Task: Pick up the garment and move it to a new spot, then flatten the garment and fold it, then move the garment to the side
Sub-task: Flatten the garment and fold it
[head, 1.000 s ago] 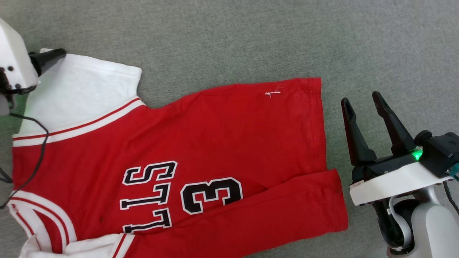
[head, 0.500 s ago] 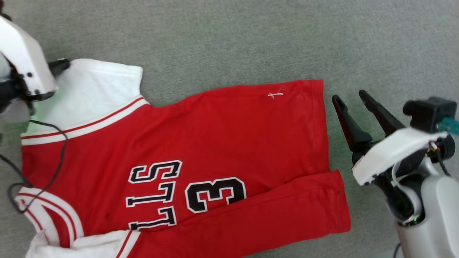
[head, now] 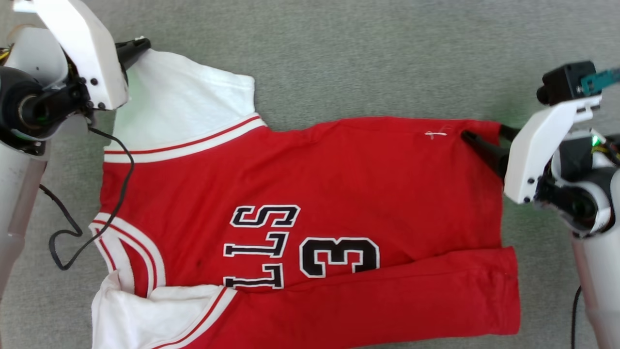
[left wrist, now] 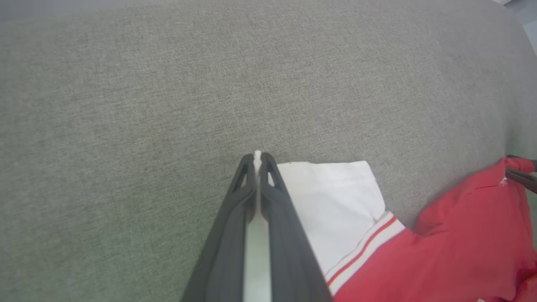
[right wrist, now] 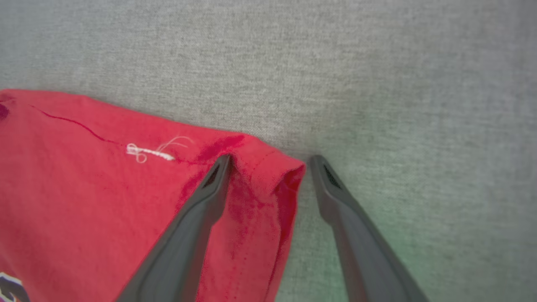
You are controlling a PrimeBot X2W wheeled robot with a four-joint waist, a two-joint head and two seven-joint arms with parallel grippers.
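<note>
The garment [head: 339,184], a red jersey with white sleeves and black lettering, lies spread across the grey surface in the head view. At its upper left my left gripper [head: 138,47] is shut on the corner of the white sleeve [left wrist: 335,197]. In the left wrist view a sliver of white cloth shows between the closed tips of the left gripper [left wrist: 256,157]. My right gripper [head: 482,131] is open at the red hem corner. In the right wrist view, the right gripper [right wrist: 270,158] straddles the folded hem [right wrist: 268,180], one finger on red cloth, the other on the surface.
Grey woven cloth [head: 363,58] covers the whole work surface around the jersey. A black cable [head: 72,232] loops down from my left arm beside the collar. The surface's rounded edge [left wrist: 526,25] shows far right in the left wrist view.
The head camera has shifted, sliding the whole picture right. My left gripper has shut on the sleeve corner. My right gripper has moved from beside the hem to straddle its corner.
</note>
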